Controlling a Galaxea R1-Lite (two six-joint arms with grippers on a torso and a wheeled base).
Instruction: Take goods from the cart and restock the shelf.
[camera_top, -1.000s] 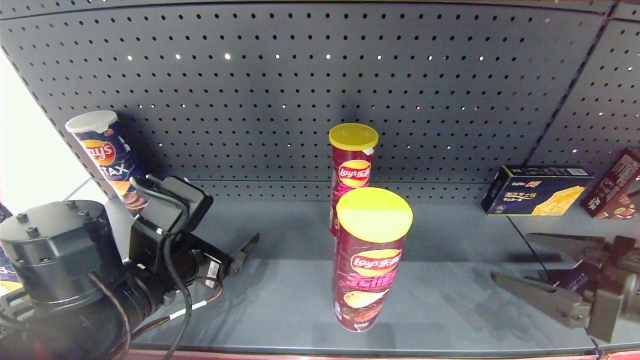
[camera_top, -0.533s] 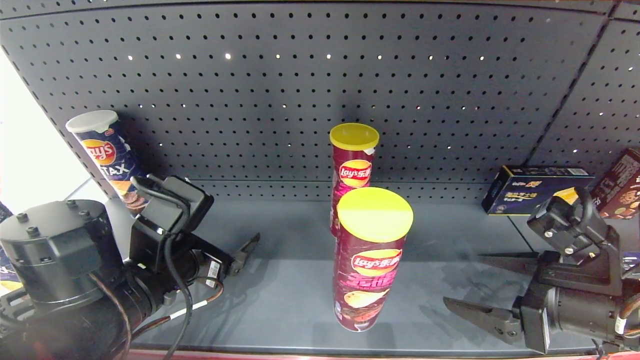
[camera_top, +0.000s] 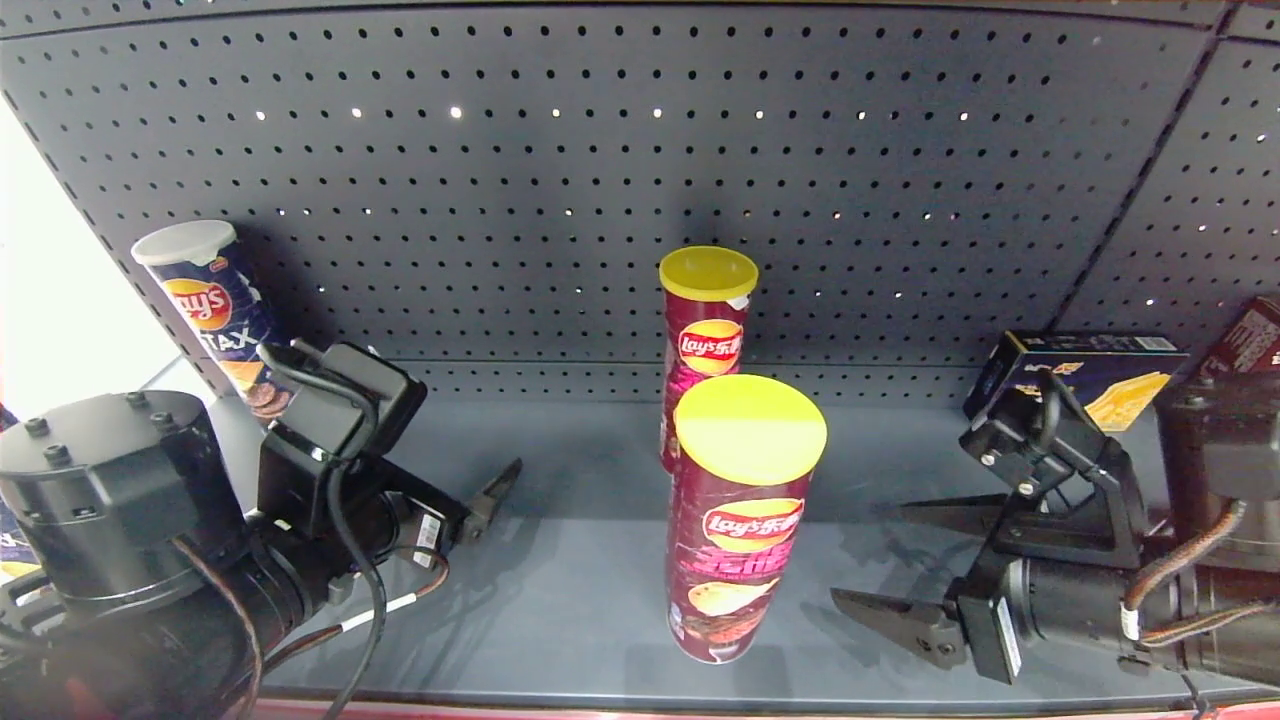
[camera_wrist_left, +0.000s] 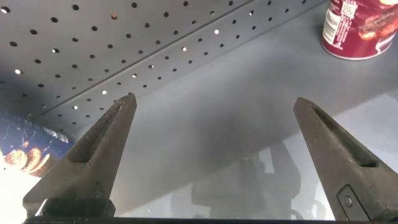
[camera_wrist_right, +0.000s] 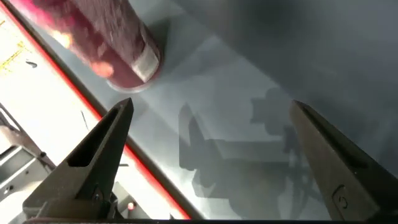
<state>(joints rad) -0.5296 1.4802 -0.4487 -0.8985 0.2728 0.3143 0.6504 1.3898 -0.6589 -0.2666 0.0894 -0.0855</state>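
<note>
Grey metal forms the shelf (camera_top: 560, 580), where a maroon cylindrical chip can with a yellow lid (camera_top: 745, 520) stands upright near the front edge. Just behind it stands a second maroon yellow-lidded can (camera_top: 706, 335). Near the front can's right, the right gripper (camera_top: 872, 553) hovers low, jaws apart and empty. Well to its left, the left gripper (camera_wrist_left: 214, 106) has its jaws apart too. Far left of it stands a dark blue white-lidded chip can (camera_top: 212, 305); far right lies a dark blue box (camera_top: 1120, 368).
</note>
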